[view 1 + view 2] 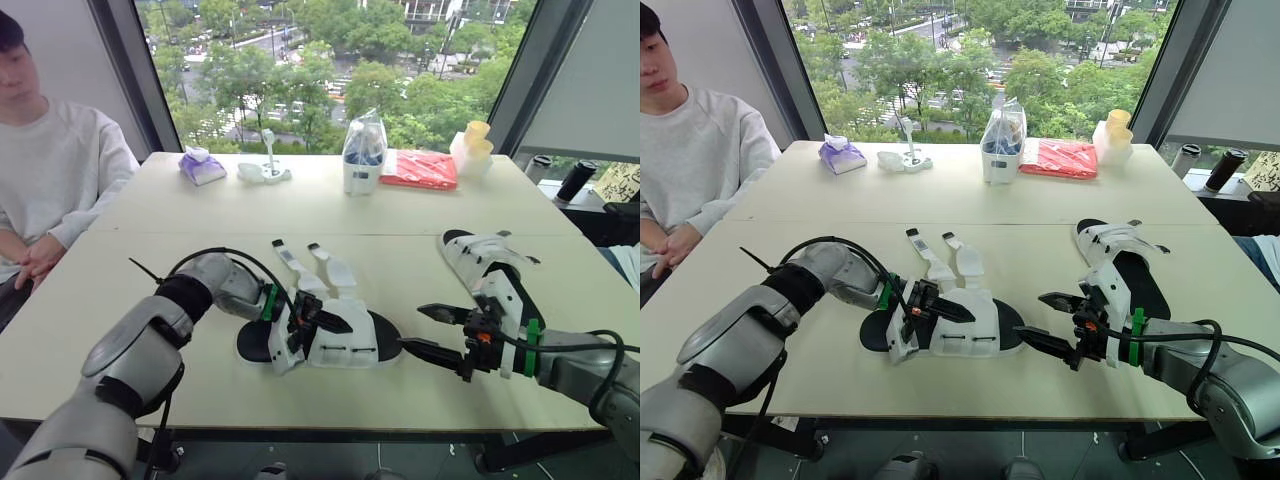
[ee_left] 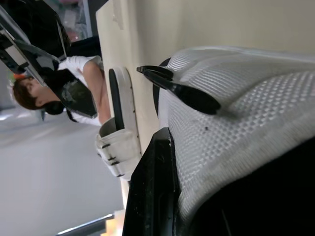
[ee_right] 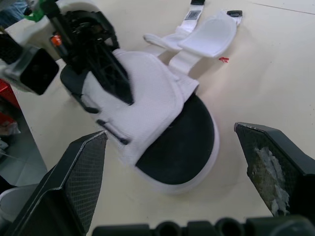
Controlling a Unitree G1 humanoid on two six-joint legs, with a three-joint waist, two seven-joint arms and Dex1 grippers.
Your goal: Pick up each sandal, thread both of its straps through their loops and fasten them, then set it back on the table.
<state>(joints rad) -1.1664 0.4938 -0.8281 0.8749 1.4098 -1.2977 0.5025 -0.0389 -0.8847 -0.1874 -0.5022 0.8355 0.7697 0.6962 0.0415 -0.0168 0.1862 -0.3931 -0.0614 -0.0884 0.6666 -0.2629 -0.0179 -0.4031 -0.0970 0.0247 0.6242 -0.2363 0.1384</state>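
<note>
A white sandal [image 1: 350, 345] with a black sole lies on the table [image 1: 180, 215] near the front edge. Its two straps [image 1: 330, 268] trail loose toward the back. My left gripper [image 1: 318, 322] is shut on the mesh upper: one finger [image 2: 187, 93] lies over the top of the mesh and the other presses from below. My right gripper [image 1: 411, 326] stands open just off the sandal's toe, touching nothing. The second sandal [image 1: 480, 255] lies on the right, partly behind my right wrist.
A person in a white top sits at the table's left side. Along the back stand a purple tissue pack [image 1: 201, 166], a clear bag of bottles [image 1: 363, 155], a red packet [image 1: 420, 168] and yellow cups [image 1: 474, 147].
</note>
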